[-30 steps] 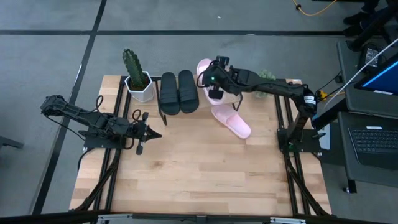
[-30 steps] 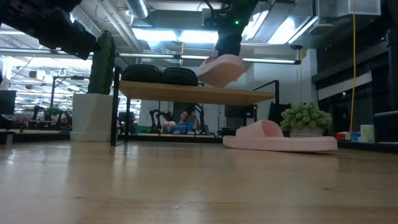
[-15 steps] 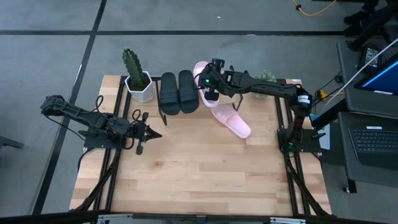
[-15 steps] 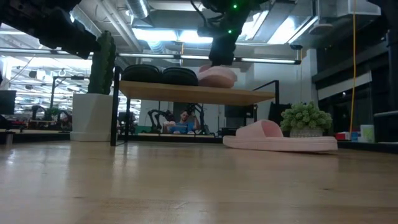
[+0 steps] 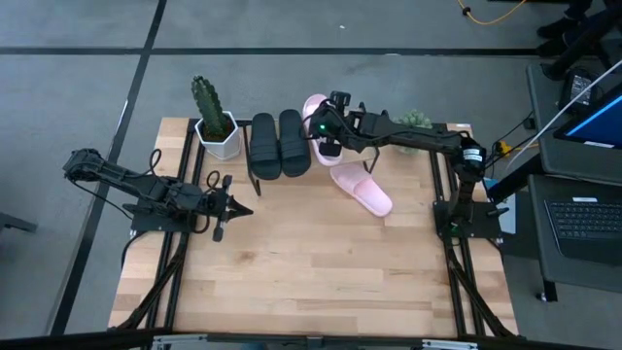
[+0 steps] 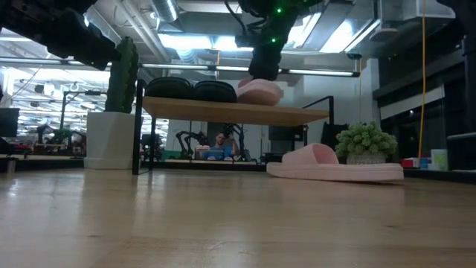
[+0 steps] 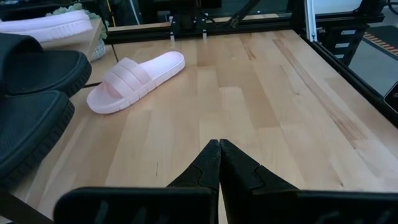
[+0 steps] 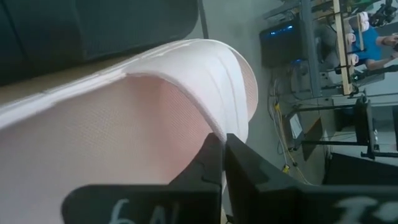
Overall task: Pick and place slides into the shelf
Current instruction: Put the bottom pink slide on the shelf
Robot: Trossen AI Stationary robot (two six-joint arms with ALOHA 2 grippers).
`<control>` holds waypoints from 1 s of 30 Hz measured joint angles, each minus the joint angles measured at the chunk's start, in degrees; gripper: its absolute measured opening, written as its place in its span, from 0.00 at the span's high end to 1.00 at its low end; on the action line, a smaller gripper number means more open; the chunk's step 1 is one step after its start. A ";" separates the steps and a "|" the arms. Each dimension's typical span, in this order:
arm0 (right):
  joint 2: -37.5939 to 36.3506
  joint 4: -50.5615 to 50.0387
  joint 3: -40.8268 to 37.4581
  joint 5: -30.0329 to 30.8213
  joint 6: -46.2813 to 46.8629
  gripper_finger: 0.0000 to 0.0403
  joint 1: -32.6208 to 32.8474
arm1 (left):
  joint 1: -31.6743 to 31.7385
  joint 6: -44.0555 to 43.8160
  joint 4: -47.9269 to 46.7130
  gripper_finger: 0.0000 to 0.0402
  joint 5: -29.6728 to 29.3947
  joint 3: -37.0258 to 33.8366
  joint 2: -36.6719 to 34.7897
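Between my right gripper's [image 5: 328, 136] pinched fingers sits the wide strap of a pale pink slide [image 5: 316, 109], resting on the light wooden plank shelf [image 6: 230, 112] just beside two matte black slides [image 5: 277, 143]. Below my right gripper, a second pink slide [image 5: 362, 189] lies on the wooden tabletop [image 5: 311, 262]. My left gripper [image 5: 234, 207] waits closed, well apart.

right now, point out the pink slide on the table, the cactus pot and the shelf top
pink slide on the table [image 5: 362, 191]: high view, on its strap.
cactus pot [image 5: 219, 137]: high view, on the white pot's side.
shelf top [image 6: 230, 112]: low view, on the plank's front edge.
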 joint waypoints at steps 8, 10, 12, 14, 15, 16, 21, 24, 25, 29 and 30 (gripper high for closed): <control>1.76 0.02 0.09 0.00 -0.01 0.98 -0.39 | 0.00 0.02 -0.03 1.00 0.00 0.00 0.02; 2.19 0.46 0.10 0.02 -0.06 0.98 -0.39 | 0.00 0.02 -0.02 1.00 0.00 0.00 0.00; 2.52 0.47 0.09 -0.05 -0.10 0.98 -0.37 | -0.02 0.01 -0.04 1.00 0.02 0.00 0.00; 2.74 0.63 0.09 -0.07 -0.10 0.98 -0.28 | -0.02 0.01 -0.04 1.00 0.02 0.00 0.00; 2.76 0.63 0.09 -0.04 -0.12 0.98 -0.18 | -0.02 0.02 -0.04 1.00 0.02 0.00 0.01; 2.76 0.63 0.09 -0.04 -0.14 0.98 -0.05 | -0.02 0.02 -0.02 1.00 0.02 -0.02 -0.01; 2.82 0.67 0.09 -0.04 -0.38 0.98 0.53 | -0.02 0.02 -0.04 1.00 0.02 -0.01 0.00; 2.85 1.04 0.09 -0.02 -0.39 0.98 0.86 | -0.02 0.02 -0.04 1.00 0.02 0.00 0.00; 2.85 1.33 0.09 -0.04 -0.41 0.97 0.95 | -0.02 0.02 -0.04 1.00 0.02 0.00 0.02; 2.85 1.55 0.07 -0.04 -0.31 0.96 1.25 | -0.02 0.02 -0.04 1.00 0.02 -0.01 0.02; 2.85 1.56 0.04 -0.04 -0.27 0.96 1.25 | -0.02 0.02 -0.04 1.00 0.02 -0.01 -0.01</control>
